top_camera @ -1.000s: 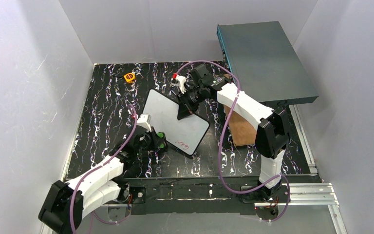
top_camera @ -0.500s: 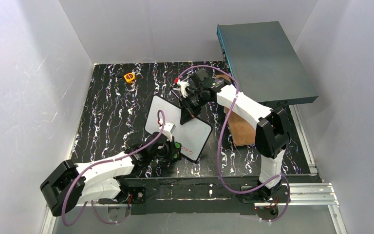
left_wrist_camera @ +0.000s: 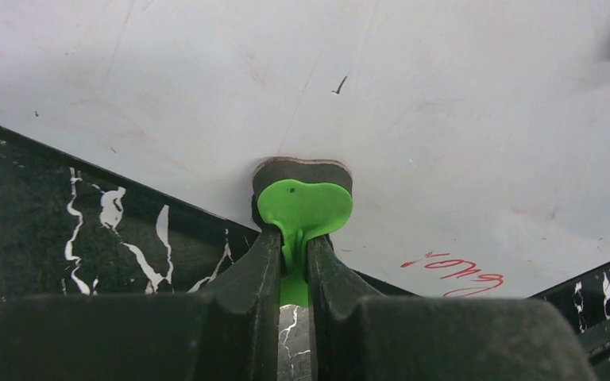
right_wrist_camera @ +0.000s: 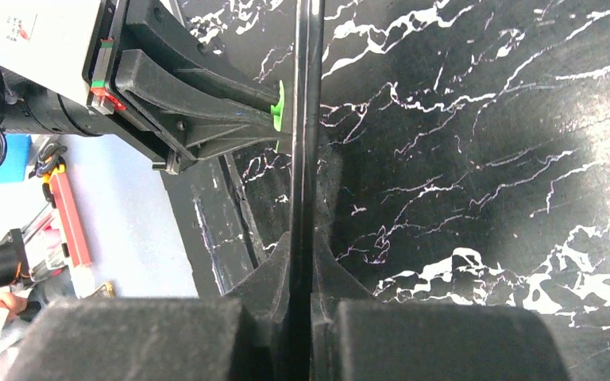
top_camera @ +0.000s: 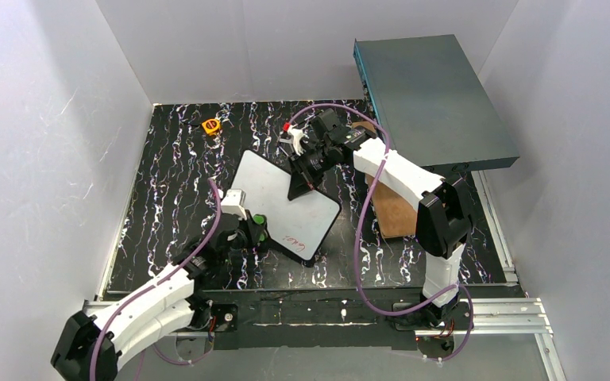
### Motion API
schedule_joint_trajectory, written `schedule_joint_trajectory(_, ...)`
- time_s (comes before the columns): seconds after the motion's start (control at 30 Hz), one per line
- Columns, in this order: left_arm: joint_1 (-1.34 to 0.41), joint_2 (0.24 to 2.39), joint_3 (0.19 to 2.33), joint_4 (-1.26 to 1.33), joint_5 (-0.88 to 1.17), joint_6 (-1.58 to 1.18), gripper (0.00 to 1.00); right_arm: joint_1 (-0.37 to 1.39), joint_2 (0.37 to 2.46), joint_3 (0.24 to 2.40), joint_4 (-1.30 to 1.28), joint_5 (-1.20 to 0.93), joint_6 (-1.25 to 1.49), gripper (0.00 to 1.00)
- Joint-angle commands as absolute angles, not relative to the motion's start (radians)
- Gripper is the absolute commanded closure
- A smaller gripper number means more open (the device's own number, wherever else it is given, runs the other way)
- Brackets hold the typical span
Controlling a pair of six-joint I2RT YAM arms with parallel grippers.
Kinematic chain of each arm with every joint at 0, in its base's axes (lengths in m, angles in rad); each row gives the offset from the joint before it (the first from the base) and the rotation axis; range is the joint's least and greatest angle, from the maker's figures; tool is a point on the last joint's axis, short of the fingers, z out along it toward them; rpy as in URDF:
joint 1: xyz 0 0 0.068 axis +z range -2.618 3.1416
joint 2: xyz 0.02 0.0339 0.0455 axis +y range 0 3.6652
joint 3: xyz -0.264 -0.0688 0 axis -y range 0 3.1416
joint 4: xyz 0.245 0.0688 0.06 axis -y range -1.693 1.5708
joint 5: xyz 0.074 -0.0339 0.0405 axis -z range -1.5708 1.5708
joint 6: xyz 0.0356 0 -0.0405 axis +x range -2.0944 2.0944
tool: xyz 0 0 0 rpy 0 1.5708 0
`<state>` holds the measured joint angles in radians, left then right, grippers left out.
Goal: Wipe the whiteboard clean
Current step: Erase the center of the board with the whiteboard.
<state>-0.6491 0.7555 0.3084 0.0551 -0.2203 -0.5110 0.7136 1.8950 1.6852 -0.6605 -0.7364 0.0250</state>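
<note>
Shifted back leftward, whiteboard (top_camera: 278, 198) tilts at middle of table (top_camera: 175, 159), mostly wiped; red writing (left_wrist_camera: 454, 267) left near lower corner. Left gripper (left_wrist_camera: 294, 252) clamped on green eraser (left_wrist_camera: 303, 205) pressed against it; right gripper (right_wrist_camera: 303, 262) jaws pinch board's top edge.

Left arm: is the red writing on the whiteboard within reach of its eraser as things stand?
Probably yes. The left claw holds the green eraser against the whiteboard, and the red writing lies just beside it with bare board between. The right claw grips the far edge, clear.
</note>
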Motion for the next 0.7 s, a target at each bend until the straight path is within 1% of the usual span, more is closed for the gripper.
schedule_joint_trajectory(0.0,-0.654,0.823,0.288,0.149,-0.121,-0.470,1.00,0.756,1.832,1.705,-0.709,-1.025,0.105,0.99)
schedule_joint_trajectory(0.07,-0.709,0.869,0.303,0.202,-0.103,-0.451,1.00,0.756,1.836,1.710,-0.708,-1.029,0.108,0.99)
schedule_joint_trajectory(0.2,-0.886,0.991,0.366,0.242,-0.173,-0.414,1.00,0.756,1.841,1.713,-0.709,-1.035,0.108,0.99)
schedule_joint_trajectory(0.33,-0.946,1.084,0.378,0.301,-0.210,-0.432,1.00,0.756,1.840,1.712,-0.711,-1.037,0.107,0.99)
schedule_joint_trajectory(0.4,-0.948,1.089,0.371,0.281,-0.252,-0.454,1.00,0.756,1.836,1.717,-0.719,-1.034,0.097,0.99)
schedule_joint_trajectory(0.5,-0.925,1.015,0.307,0.260,-0.397,-0.534,1.00,0.752,1.834,1.764,-0.769,-1.006,0.055,0.99)
schedule_joint_trajectory(0.57,-0.845,0.921,0.244,0.252,-0.389,-0.583,1.00,0.748,1.832,1.798,-0.793,-1.000,0.041,0.99)
schedule_joint_trajectory(0.67,-0.739,0.780,0.200,0.172,-0.348,-0.596,1.00,0.746,1.828,1.807,-0.796,-1.011,0.042,0.99)
